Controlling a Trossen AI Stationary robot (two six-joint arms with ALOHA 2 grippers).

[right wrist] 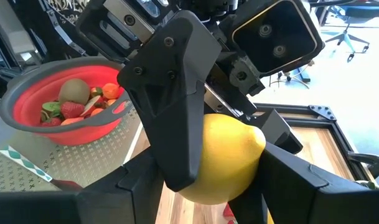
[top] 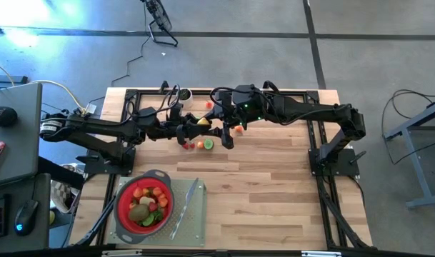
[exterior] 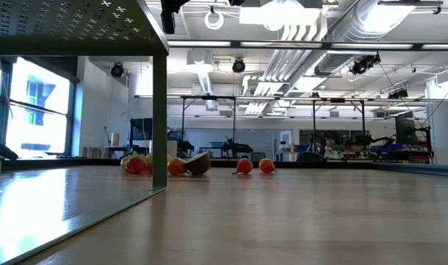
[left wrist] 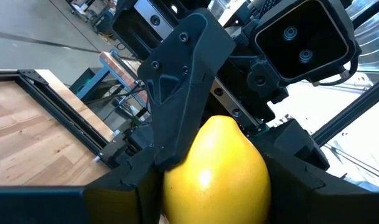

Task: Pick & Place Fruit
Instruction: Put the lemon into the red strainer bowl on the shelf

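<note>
Both claws meet mid-air above the far tabletop [top: 274, 185]. Left claw [left wrist: 208, 186] and right claw [right wrist: 220, 180] each clamp the same yellow fruit [left wrist: 217, 168], nose to nose. Loose fruits [top: 199, 145] lie just below; more in red strainer [right wrist: 27, 106].

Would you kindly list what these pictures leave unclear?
- Glossy yellow toy fruit: both wrist views, dark fingers cover its sides, frame edge cuts its base in the left one.
- Red strainer bowl: high view, its small fruits too tiny to name.
- Both grippers: absent from low view.
</note>
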